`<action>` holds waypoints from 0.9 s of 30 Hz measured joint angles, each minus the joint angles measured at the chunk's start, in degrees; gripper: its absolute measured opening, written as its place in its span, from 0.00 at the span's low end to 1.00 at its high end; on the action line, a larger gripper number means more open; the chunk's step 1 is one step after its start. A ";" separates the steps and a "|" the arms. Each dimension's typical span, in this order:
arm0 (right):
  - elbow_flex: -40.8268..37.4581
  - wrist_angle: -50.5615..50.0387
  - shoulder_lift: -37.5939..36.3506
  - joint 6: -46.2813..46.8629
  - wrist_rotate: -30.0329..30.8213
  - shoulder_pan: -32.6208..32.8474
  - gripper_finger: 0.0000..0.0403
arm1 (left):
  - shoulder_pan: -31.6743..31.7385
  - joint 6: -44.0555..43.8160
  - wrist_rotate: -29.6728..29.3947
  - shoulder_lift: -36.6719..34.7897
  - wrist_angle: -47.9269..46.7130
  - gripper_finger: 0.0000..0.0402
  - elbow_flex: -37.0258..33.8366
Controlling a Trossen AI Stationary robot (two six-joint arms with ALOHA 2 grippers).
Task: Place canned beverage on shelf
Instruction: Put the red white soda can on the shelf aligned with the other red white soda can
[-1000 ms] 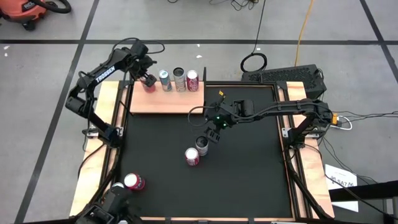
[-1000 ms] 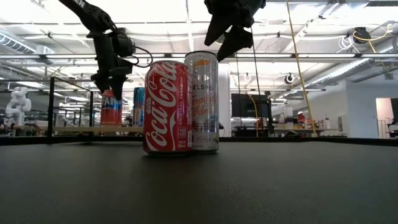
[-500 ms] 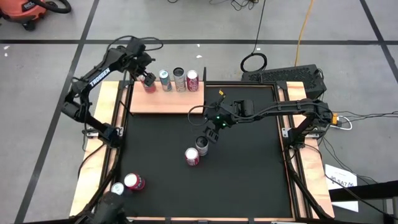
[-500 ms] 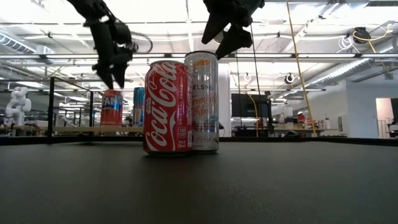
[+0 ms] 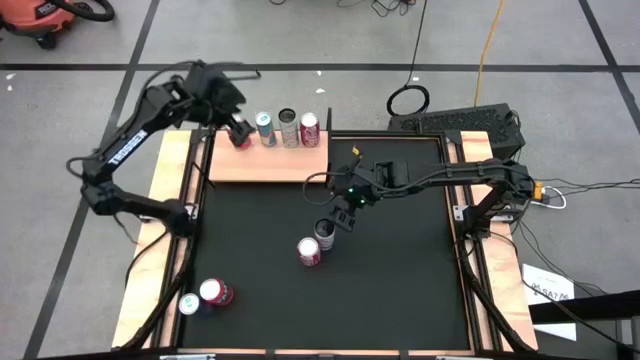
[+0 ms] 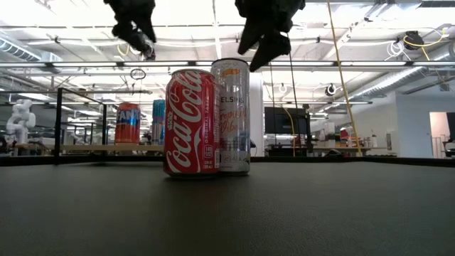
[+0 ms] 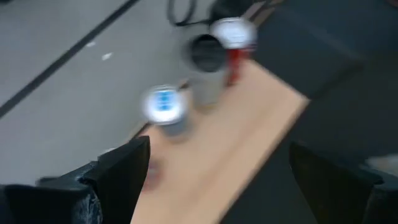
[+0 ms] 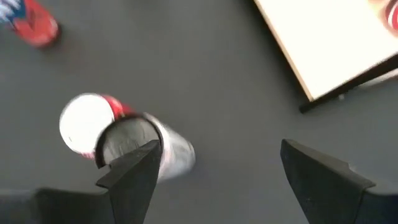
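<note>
The shelf (image 5: 265,162), a light wood slab, stands at the table's far left. It carries several upright cans: a red one (image 5: 241,139) at its left end, then a blue (image 5: 265,128), a silver (image 5: 289,128) and a red one (image 5: 309,128). My left gripper (image 5: 237,127) hangs open high above the left-end can (image 6: 128,123), touching nothing. A tall silver can (image 6: 231,117) and a red cola can (image 6: 189,122) stand side by side mid-table. My right gripper (image 5: 341,216) hovers open just above the silver can (image 8: 134,146), clear of it.
Two more cans (image 5: 213,292) (image 5: 188,303) stand near the table's near left corner. A thin black post (image 6: 58,124) rises at the shelf's end. Bare black mat (image 5: 400,270) lies to the right of the two middle cans.
My left gripper has risen from around the red can at the shelf's left end to well above it, tipping more steeply downward as the arm drew back toward the table's left. The can stays upright on the shelf.
</note>
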 joint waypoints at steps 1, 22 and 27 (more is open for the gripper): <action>0.00 -0.77 0.02 -0.41 0.05 0.18 0.79 | -2.34 -1.47 0.01 -0.65 0.03 0.93 -0.20; 0.00 5.35 0.03 -2.87 0.27 6.29 0.79 | -46.53 -34.93 -20.82 -3.05 1.67 0.93 -7.60; 0.00 7.97 0.38 -4.00 0.29 6.46 0.79 | -53.28 -41.86 -26.08 -2.85 1.89 0.93 -9.57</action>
